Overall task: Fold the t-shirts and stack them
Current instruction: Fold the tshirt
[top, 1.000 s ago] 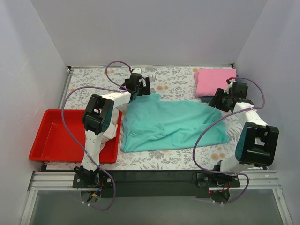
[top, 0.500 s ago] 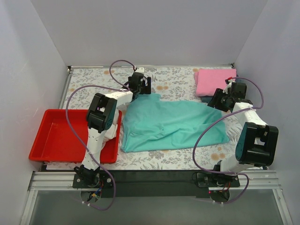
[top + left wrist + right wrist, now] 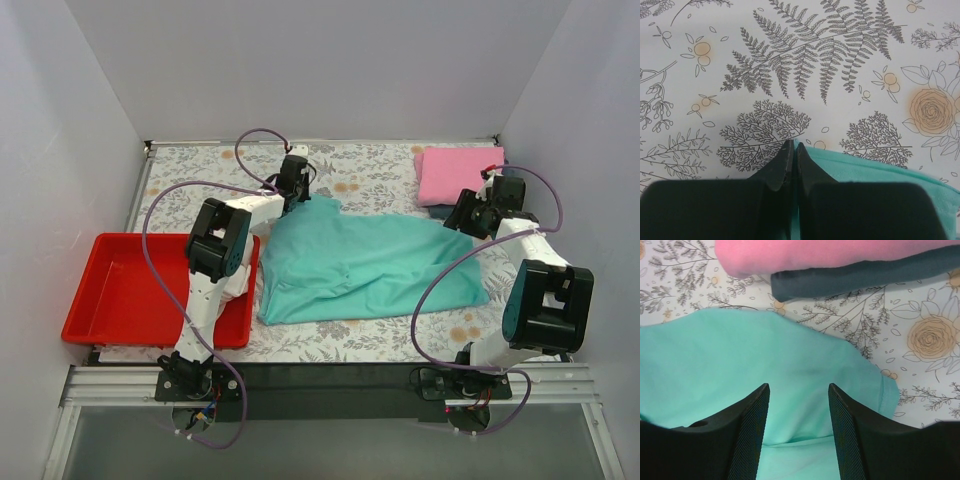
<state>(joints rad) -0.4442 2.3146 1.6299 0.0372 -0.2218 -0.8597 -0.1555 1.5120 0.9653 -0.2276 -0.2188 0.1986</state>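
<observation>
On flowered table (image 3: 380,175), found teal shirt (image 3: 360,265) stretched left to right. Saw left tool (image 3: 791,146) clenched at its far left corner, right tool (image 3: 798,386) released above far right corner.

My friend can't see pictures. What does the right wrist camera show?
The right tool is open above a teal t-shirt, its two black fingers apart. Beyond it, a folded pink t-shirt lies on a dark blue-grey t-shirt, on a flowery table cover.
</observation>
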